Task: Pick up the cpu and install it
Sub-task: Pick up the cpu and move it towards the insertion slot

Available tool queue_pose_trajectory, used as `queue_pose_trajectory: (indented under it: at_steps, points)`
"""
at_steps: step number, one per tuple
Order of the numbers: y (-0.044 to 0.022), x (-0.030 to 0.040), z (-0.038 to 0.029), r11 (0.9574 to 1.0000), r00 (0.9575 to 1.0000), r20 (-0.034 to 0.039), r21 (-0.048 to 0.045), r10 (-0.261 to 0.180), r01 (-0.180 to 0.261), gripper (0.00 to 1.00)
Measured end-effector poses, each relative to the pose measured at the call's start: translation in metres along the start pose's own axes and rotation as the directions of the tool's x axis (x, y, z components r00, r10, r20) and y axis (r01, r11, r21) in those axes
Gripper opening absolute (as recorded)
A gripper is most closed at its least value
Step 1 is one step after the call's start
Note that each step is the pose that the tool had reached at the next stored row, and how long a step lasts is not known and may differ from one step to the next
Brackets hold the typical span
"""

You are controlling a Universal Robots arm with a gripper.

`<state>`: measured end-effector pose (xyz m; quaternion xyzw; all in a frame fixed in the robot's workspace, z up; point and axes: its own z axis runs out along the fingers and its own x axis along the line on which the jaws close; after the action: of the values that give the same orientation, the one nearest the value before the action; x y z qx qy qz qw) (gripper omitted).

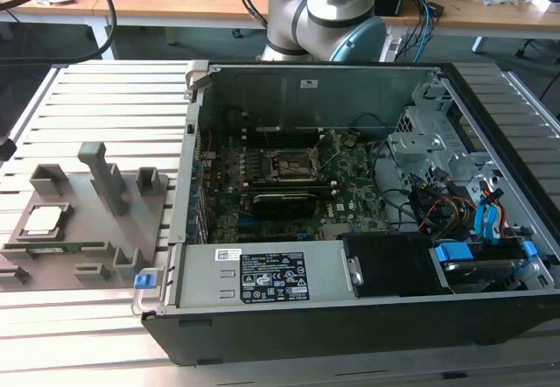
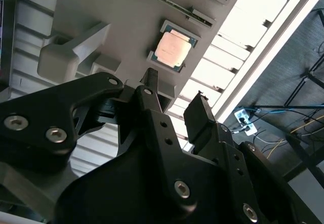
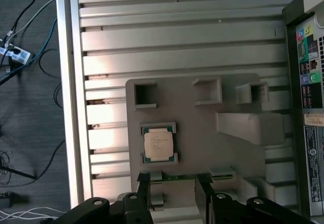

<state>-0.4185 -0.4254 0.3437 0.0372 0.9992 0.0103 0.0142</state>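
Note:
The cpu (image 1: 44,221) is a small silvery square chip lying flat in a recess of the grey plastic tray (image 1: 87,229) at the exterior view's left. Both wrist views look down on the cpu (image 2: 173,50) (image 3: 158,143) in its green-edged seat on the tray (image 3: 202,127). My gripper (image 3: 172,184) (image 2: 174,93) hangs well above the tray, open, with nothing between its black fingers (image 2: 150,84). The dark metal-framed socket (image 1: 293,165) sits on the motherboard inside the open computer case (image 1: 367,317).
The tray has several posts and slots, one a tall upright post (image 1: 103,172). It rests on a slatted aluminium table (image 1: 96,89). The case wall (image 3: 309,82) stands beside the tray. The arm's base (image 1: 332,10) rises behind the case. Cables lie on the floor (image 3: 25,57).

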Motion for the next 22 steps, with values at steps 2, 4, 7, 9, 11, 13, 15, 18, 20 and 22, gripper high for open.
queue_pose_trajectory:
  at_steps: [2,4,7,9,11,13,15,18,20,22]
  points:
    - [0.0000,0.0000,0.0014,1.0000,1.0000,0.0000,0.0000,0.000,0.000,0.48]
    - [-0.0001,0.0001,0.0031,1.0000,1.0000,0.0000,0.0000,0.000,0.000,0.48]
    - [-0.0001,0.0002,0.0063,1.0000,1.0000,-0.0001,0.0000,0.000,0.000,0.48]
    - [-0.0002,0.0002,0.0074,1.0000,1.0000,0.0000,0.0000,0.000,0.000,0.48]
    - [-0.0002,0.0003,0.0092,1.0000,1.0000,0.0000,0.0000,0.000,0.000,0.48]
    - [-0.0003,0.0003,0.0115,1.0000,1.0000,-0.0001,0.0000,0.000,0.000,0.48]
    - [-0.0004,0.0005,0.0163,1.0000,1.0000,-0.0001,0.0000,0.000,0.000,0.48]
    - [-0.0003,-0.0009,0.0212,1.0000,1.0000,-0.0064,0.0040,-0.003,0.003,0.48]
    - [-0.0001,-0.0040,0.0230,0.9999,0.9997,-0.0215,0.0107,-0.010,0.011,0.48]
    - [0.0000,-0.0063,0.0244,0.9996,0.9993,-0.0303,0.0130,-0.024,0.024,0.48]
